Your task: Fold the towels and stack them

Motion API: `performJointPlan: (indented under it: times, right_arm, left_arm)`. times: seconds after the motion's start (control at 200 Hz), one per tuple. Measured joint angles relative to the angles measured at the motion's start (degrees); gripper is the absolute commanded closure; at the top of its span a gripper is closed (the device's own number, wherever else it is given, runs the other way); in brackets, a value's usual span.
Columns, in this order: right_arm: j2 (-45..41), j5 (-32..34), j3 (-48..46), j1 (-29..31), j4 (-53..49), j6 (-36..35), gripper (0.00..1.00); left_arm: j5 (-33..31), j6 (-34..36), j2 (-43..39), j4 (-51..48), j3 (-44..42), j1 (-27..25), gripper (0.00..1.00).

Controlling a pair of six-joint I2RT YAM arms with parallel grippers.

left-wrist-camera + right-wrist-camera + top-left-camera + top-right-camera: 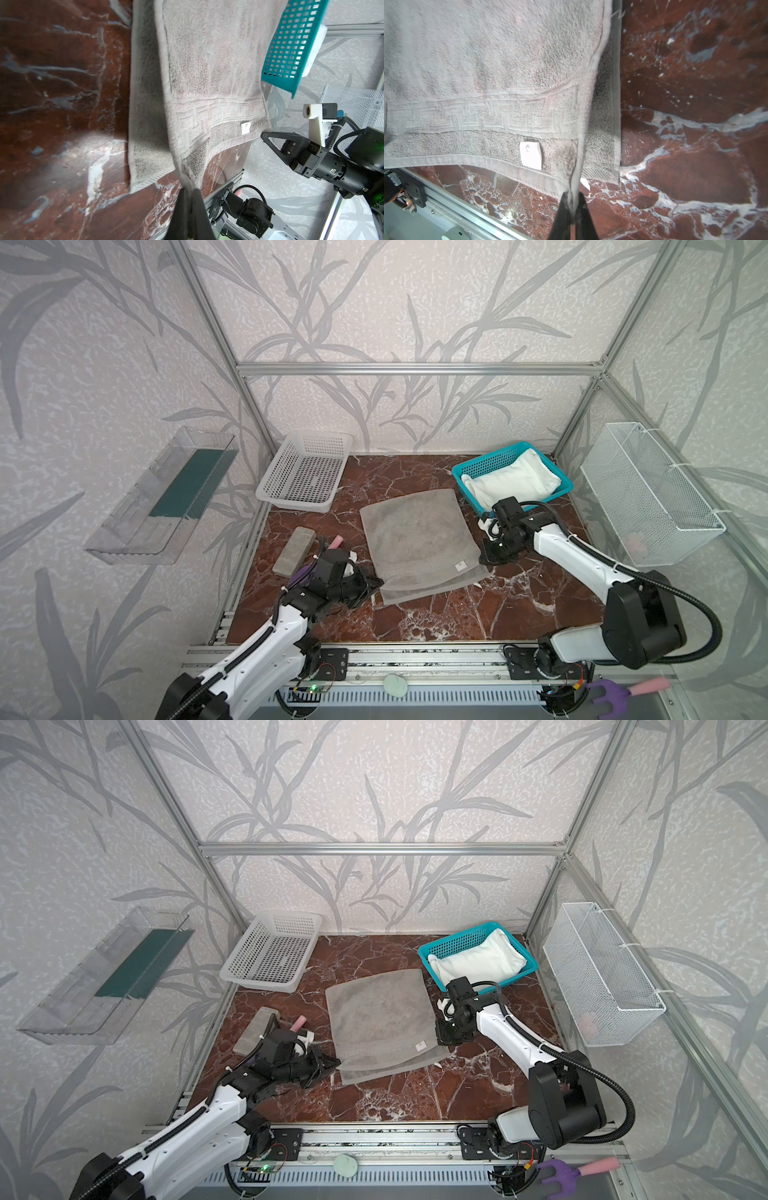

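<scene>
Here the grey towel (415,539) lies between the left end effector (379,584) and right end effector (483,562), each pinching a near corner.

Grey towel (417,539) was plain mid-grey terry, with a woven Greek-key band (483,116) in the same grey near one hem and a small white label (530,155). White towel (515,481) was plain, in a teal perforated basket (486,464). The other perforated basket (320,445) was white, and the wire mesh basket (648,497) white too. Tabletop (498,605) was red-brown marble with white veins. Slab (294,551) was speckled grey. Wall tray (137,526) was clear with a dark green strip. Wallpaper (374,302) was pale with grey leaf sprays. Arms (561,547) were white with black joints.
</scene>
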Motion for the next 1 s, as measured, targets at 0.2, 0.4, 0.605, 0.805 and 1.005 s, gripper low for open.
performJointPlan:
  times: [0.2, 0.4, 0.605, 0.805, 1.005]
  right_arm:
    - [-0.7, 0.8, -0.5, -3.1, -2.0, -2.2, 1.0]
    - [8.0, 0.8, -2.2, -4.8, -1.7, -2.9, 1.0]
    - [12.3, 4.4, -3.7, -5.1, 0.0, -2.2, 0.73]
    - [11.2, 5.0, -4.7, -5.0, 1.2, -1.3, 0.72]
    - [10.8, 4.9, -5.5, -4.5, 2.1, -0.3, 0.87]
  left_arm:
    - [-1.5, -0.9, 0.2, -0.7, -0.8, -4.4, 1.0]
    - [-3.0, -3.5, 5.6, 3.8, -6.4, -8.5, 0.7]
    - [-4.1, -2.3, 4.9, 2.6, -5.8, -9.0, 0.61]
    - [-7.1, 0.9, 0.9, -2.4, -2.1, -7.7, 0.61]
    - [-6.9, 6.9, 13.8, -1.3, 6.6, -7.4, 0.61]
